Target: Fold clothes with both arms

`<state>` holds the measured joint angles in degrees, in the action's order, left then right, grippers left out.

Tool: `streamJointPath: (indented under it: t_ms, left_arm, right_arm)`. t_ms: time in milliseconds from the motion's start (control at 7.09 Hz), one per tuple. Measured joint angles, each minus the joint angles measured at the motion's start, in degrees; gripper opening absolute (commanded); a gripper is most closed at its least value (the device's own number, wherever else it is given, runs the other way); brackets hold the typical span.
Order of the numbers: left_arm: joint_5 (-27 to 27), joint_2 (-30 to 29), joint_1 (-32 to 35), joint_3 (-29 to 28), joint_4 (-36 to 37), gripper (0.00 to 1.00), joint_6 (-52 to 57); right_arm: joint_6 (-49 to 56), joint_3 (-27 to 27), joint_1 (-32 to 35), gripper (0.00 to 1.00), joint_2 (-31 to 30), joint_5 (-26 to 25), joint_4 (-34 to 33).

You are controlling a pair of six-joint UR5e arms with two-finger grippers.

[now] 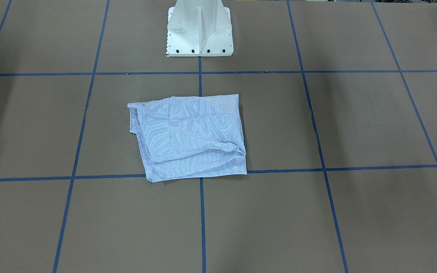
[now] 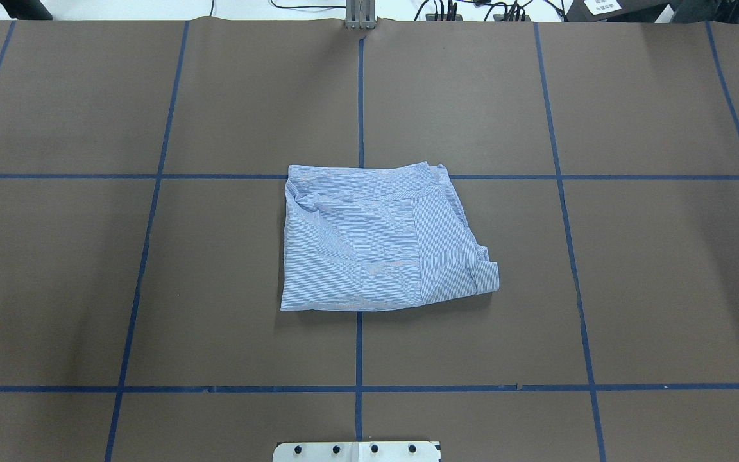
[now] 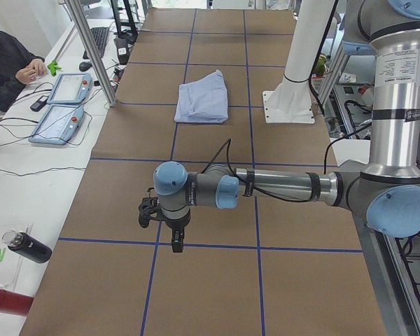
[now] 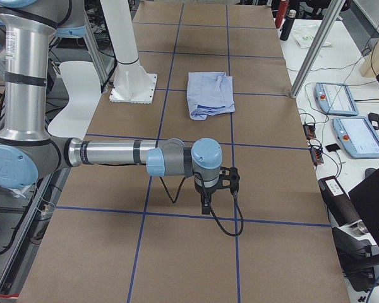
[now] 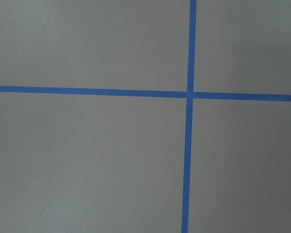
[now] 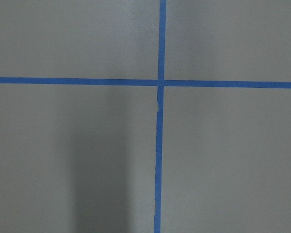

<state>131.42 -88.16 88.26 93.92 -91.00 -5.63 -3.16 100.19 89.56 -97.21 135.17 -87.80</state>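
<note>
The shirt (image 2: 376,244) lies folded into a rough square at the middle of the table (image 2: 87,256), out in front of the pedestal (image 1: 199,30). It straddles the centre line of blue tape, and its far edge touches a cross line. A cuff-like fold sticks out at its near corner, on the robot's right.

The left gripper (image 3: 176,239) and the right gripper (image 4: 205,205) hang over opposite ends of the table, well apart from the shirt. I cannot tell how their jaws stand. Each wrist view shows only a tape crossing.

The label on the left arm (image 3: 392,66) is too small to read, as is the white sign (image 2: 603,5) beyond the table.
</note>
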Motion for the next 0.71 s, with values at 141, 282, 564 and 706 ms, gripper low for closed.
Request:
streamJointPath:
  t_ms: [141, 282, 564, 706]
  left_arm:
    - [0.07, 0.0, -0.34, -0.41, -0.03, 1.0, -0.02]
    - [0.17, 0.01, -0.57, -0.72, -0.04, 1.0, -0.01]
    - [0.18, 0.01, -0.68, -0.9, -0.05, 1.0, 0.03]
    - [0.18, 0.03, -0.71, -0.99, -0.07, 1.0, 0.06]
  right_arm:
    - [0.0, 0.0, 0.0, 1.0, 0.0, 0.0, 0.0]
    - [0.0, 0.0, 0.0, 1.0, 0.0, 0.0, 0.0]
    - [-0.06, 0.0, 0.0, 1.0, 0.0, 0.01, 0.0]
    - [-0.07, 0.0, 0.0, 1.0, 0.0, 0.0, 0.0]
